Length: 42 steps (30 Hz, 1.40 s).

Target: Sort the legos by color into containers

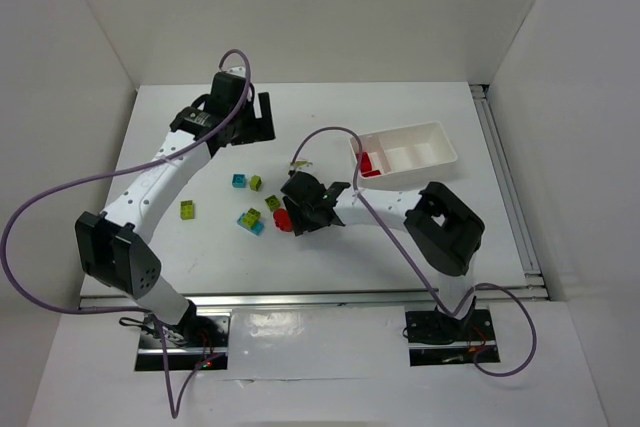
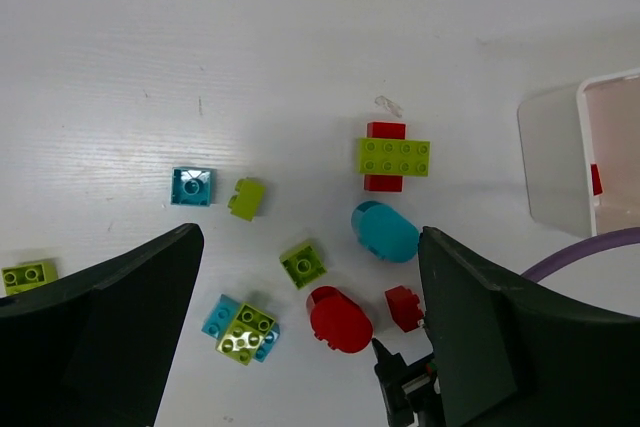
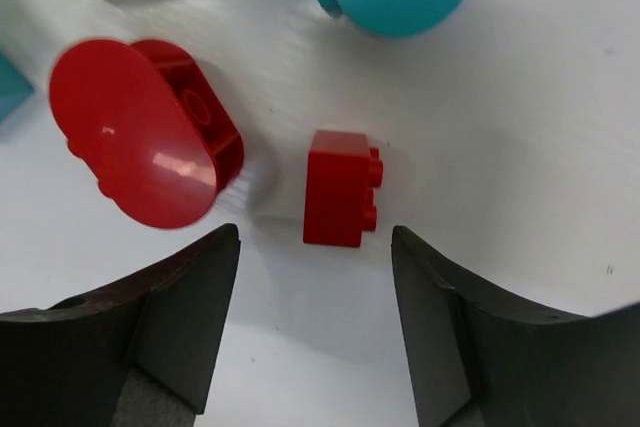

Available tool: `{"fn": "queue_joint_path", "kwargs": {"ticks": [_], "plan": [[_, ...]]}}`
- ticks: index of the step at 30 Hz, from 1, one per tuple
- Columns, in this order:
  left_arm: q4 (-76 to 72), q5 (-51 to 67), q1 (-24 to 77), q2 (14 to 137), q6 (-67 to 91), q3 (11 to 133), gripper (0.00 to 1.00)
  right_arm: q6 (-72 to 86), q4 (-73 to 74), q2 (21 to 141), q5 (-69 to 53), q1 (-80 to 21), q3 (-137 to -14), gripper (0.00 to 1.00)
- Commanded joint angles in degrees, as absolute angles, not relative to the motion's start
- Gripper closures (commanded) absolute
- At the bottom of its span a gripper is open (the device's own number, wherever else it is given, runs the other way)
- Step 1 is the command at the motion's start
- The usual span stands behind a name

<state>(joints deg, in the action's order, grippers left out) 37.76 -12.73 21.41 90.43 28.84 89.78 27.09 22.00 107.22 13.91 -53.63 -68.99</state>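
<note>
Two-fingered right hand [image 3: 312, 239], spread, hangs low over red brick [image 3: 338, 187]; left hand [image 2: 310, 239] spread too.

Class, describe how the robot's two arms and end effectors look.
White links, black joints on the left arm and right arm. The left end effector and right end effector are black, with two blunt fingers. Purple cables loop along both.

The white tabletop [image 1: 400, 107] carries a three-compartment tray [image 1: 408, 156] at the upper right of the top view. Mid-frame lie a red rounded brick [image 2: 339, 319] just beside a small red brick [image 2: 403, 307], a cyan rounded brick [image 2: 385, 232] above them, and a green-on-red stack [image 2: 392, 156] higher still.
</note>
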Motion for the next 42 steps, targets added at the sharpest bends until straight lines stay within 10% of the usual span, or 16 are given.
{"fn": "queue_joint_path", "kwargs": {"ticks": [1,14,27,36,42], "plan": [[37.18,-11.17,20.74,87.8,29.44,89.82,0.02,26.19,17.76,108.46,14.59,-52.73,-72.51,0.34],[37.18,-10.02,20.74,87.8,28.39,89.82,0.02,26.72,19.34,109.79,19.42,-50.54,-75.94,0.72],[39.64,-8.79,22.32,89.12,30.23,85.7,0.04,25.41,23.91,91.93,29.53,-35.08,-75.05,0.72],[39.11,-6.33,26.02,87.9,33.31,79.8,0.04,23.2,22.86,100.45,26.89,-25.58,-81.38,0.67],[39.11,-8.87,26.02,86.75,32.79,79.8,0.04,23.2,23.38,100.73,27.68,-26.09,-83.58,0.29]]}}
